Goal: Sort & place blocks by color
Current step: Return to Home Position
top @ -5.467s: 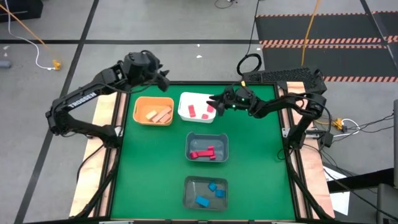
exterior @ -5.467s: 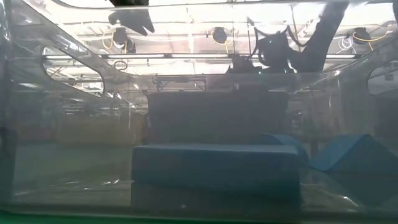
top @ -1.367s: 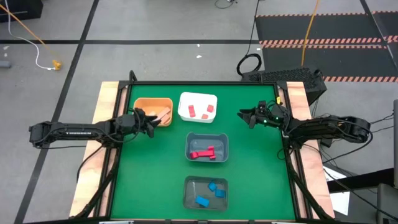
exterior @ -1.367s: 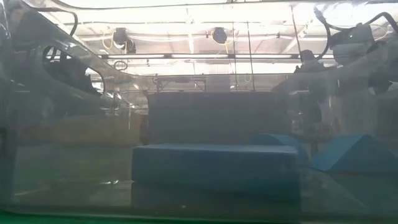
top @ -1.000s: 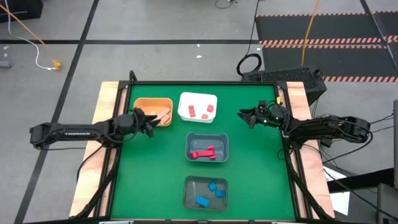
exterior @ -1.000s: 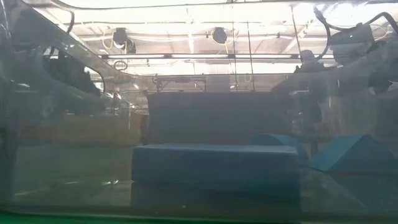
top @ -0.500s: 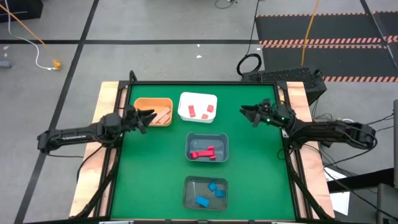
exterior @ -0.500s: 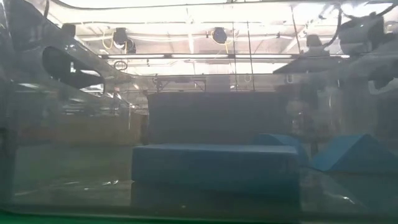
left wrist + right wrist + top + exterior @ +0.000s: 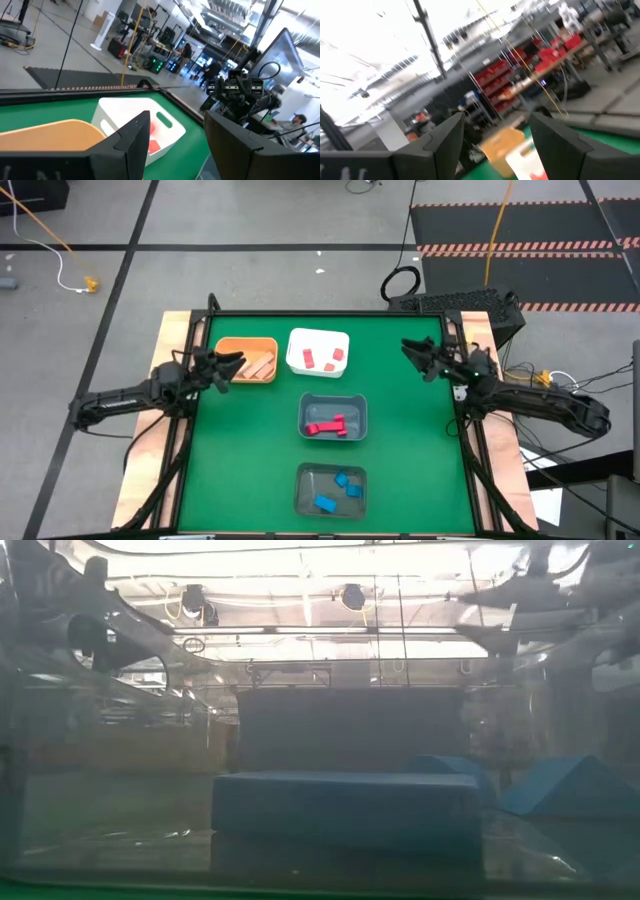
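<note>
The blocks lie sorted in bins on the green table. Tan blocks (image 9: 256, 365) are in the orange bin (image 9: 232, 346), pink-red ones (image 9: 318, 358) in the white bin (image 9: 298, 340), red ones (image 9: 326, 426) in a grey bin (image 9: 358, 408), and blue ones (image 9: 337, 490) in the near grey bin (image 9: 304, 476). The low view shows the blue blocks (image 9: 345, 810) close up. My left gripper (image 9: 232, 362) (image 9: 176, 120) hangs open at the orange bin's left rim, holding nothing. My right gripper (image 9: 410, 350) (image 9: 497, 120) is open and empty near the table's right edge.
The bins stand in the table's far, middle and near parts; bare green mat (image 9: 420, 460) lies to their right and left. Wooden side rails (image 9: 168, 340) frame the table. A dark case (image 9: 455, 302) sits beyond the far right corner.
Both arms have drawn back. My left gripper has moved down and toward the table's left and near edges. My right gripper has moved up and toward the right edge, tipping upward. Both stay open; the blocks have not moved.
</note>
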You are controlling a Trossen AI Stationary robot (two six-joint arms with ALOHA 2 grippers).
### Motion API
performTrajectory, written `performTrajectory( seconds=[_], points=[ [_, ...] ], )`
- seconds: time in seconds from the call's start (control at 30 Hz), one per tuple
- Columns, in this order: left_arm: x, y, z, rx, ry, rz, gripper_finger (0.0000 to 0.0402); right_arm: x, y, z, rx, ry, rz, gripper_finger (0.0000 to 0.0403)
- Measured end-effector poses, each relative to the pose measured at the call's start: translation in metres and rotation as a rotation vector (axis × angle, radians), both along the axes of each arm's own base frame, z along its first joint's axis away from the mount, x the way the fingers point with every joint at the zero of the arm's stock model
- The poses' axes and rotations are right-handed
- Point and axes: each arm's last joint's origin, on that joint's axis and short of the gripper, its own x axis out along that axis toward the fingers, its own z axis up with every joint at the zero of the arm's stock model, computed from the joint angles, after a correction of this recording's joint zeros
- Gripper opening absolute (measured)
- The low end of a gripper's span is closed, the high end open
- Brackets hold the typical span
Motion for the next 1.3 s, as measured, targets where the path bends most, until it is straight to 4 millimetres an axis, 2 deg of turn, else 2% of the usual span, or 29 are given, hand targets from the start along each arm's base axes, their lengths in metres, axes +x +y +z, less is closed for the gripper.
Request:
performTrajectory(
  seconds=[0.2,0.7,1.3],
  points=[
    [-0.004,-0.001,0.004,0.009,-0.048,0.000,0.0186,-0.010,0.005,0.012,-0.055,-0.100,0.000,0.0222],
    [-0.004,-0.001,0.005,0.012,-0.060,0.000,0.0186,-0.023,0.013,0.025,-0.123,-0.224,0.000,0.0222],
    [-0.004,0.001,0.005,0.013,-0.060,0.020,0.0186,-0.026,0.014,0.028,-0.136,-0.247,0.000,0.0222]
  ],
)
